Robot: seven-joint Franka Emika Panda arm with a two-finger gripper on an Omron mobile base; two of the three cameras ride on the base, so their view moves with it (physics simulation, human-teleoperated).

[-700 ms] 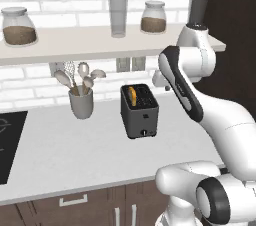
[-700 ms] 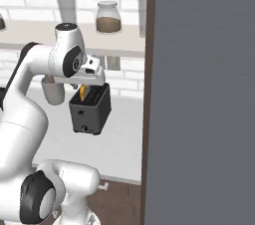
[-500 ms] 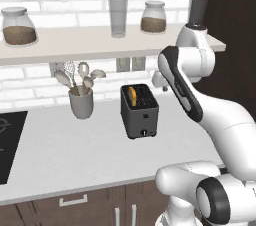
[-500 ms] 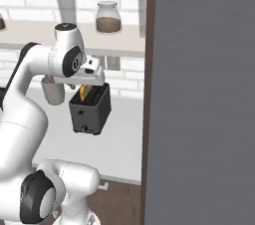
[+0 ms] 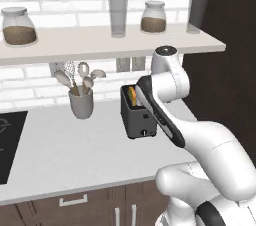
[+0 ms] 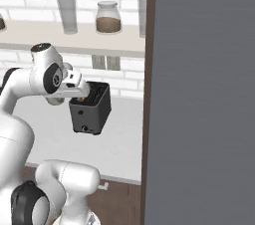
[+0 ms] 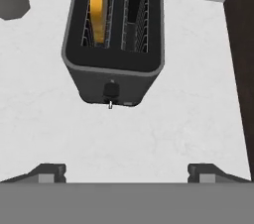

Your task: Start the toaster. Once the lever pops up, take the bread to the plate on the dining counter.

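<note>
The dark grey toaster [image 5: 138, 118] [image 6: 90, 111] stands on the grey counter by the brick wall. In the hand view I look down on the toaster [image 7: 115, 77]. The bread [image 7: 99, 5] stands upright in its left slot and the right slot is empty. The bread's orange crust [image 5: 132, 93] pokes up just past my forearm. My gripper [image 7: 126, 172] hovers open above and in front of the toaster, its fingertips wide apart and holding nothing. A small dark control knob [image 7: 111, 90] sits low on the toaster's front. The plate and the dining counter are out of view.
A grey utensil holder [image 5: 81, 104] with spoons stands left of the toaster. A black cooktop [image 5: 7, 140] lies at the far left. The shelf [image 5: 100, 40] above carries jars and glasses. A tall dark cabinet [image 6: 199, 94] rises close on the toaster's right.
The arm's upper joint has swung left and down towards the toaster, bringing the hand lower over it. The toaster and the bread have not moved.
</note>
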